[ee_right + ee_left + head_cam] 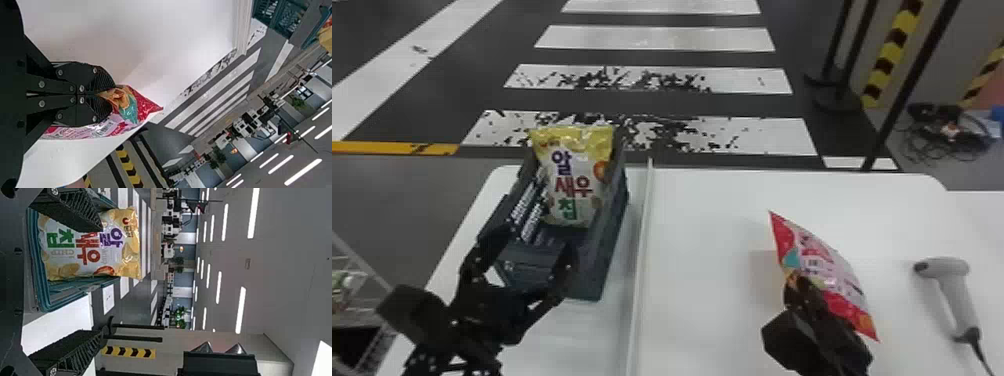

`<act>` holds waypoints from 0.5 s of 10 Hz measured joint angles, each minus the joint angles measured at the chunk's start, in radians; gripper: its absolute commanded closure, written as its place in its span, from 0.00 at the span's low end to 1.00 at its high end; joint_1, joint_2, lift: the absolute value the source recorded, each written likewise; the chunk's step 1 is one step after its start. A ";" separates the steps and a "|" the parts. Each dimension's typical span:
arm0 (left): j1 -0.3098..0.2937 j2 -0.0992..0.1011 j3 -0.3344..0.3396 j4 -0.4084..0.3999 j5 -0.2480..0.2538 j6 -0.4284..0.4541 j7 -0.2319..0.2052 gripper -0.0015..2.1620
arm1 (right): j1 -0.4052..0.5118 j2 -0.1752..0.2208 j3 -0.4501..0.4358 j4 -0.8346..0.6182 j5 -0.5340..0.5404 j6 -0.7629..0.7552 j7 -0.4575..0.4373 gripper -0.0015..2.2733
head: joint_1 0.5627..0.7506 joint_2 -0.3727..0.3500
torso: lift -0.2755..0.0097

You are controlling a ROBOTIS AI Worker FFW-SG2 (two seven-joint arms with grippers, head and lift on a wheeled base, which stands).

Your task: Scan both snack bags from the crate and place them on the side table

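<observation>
My left gripper [524, 260] stands open over the near end of the dark crate [614, 225], fingers spread. In it a yellow and white snack bag [577, 175] stands upright toward the far end. The left wrist view shows that bag [82, 250] beyond my left gripper [72, 282], nothing between its fingers. My right gripper [802, 295] is shut on the edge of a red and pink snack bag [824, 265] above the white table. In the right wrist view my right gripper [98, 94] pinches the bag's [133, 105] crumpled edge. The grey scanner [949, 285] lies to its right.
A raised white divider [642, 250] runs between the crate and the right part of the white table [702, 215]. The scanner's cable [979, 355] trails toward the near right edge. A wire rack [352, 280] stands at the left, black posts beyond the table at the right.
</observation>
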 measured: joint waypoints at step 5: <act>0.000 0.002 0.000 0.000 0.001 -0.004 0.000 0.03 | 0.025 0.001 0.011 -0.119 -0.235 0.097 0.086 0.02 | 0.70 0.68 | 0.63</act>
